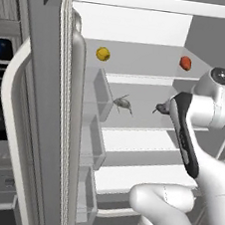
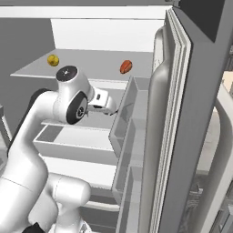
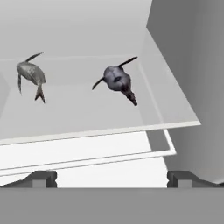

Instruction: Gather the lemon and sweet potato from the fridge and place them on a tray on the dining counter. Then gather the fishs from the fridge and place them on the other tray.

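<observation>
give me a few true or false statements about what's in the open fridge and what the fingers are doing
1. The lemon and the sweet potato sit on the same shelf. True.
2. Two fish lie on the shelf above the lemon. False: the left fish and the right fish lie on the shelf below it.
3. The gripper is open and holds nothing. True.
4. The sweet potato is clamped between the fingers. False: it rests on the shelf, apart from them.
5. In the hand view, the two fish touch each other. False: bare shelf lies between them.
</observation>
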Robot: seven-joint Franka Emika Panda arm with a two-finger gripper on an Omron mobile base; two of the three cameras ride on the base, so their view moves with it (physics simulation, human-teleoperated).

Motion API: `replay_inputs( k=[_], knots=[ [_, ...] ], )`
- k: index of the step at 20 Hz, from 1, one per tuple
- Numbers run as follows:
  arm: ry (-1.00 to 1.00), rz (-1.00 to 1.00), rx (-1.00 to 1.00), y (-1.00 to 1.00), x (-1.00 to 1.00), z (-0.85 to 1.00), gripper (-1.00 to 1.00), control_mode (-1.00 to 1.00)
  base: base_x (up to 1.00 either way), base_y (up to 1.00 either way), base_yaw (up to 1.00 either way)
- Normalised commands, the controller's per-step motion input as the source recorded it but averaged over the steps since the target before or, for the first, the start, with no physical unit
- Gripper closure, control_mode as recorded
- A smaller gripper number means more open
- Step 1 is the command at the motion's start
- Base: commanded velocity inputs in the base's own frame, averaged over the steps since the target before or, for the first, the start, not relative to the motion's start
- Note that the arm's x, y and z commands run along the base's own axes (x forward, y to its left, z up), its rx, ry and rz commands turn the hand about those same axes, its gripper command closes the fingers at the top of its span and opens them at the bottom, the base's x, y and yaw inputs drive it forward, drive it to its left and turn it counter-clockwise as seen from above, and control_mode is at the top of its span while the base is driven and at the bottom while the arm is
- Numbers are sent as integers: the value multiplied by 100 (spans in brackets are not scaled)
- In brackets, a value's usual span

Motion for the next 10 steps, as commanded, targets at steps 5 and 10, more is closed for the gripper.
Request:
replay_inputs(
  k=[5, 10],
  knots=[
    [4, 2, -6, -6, 29, -27, -100, -100, 0, 0, 0],
    [-7, 3, -4, -19, 6, -45, -100, -100, 0, 0, 0]
  ],
)
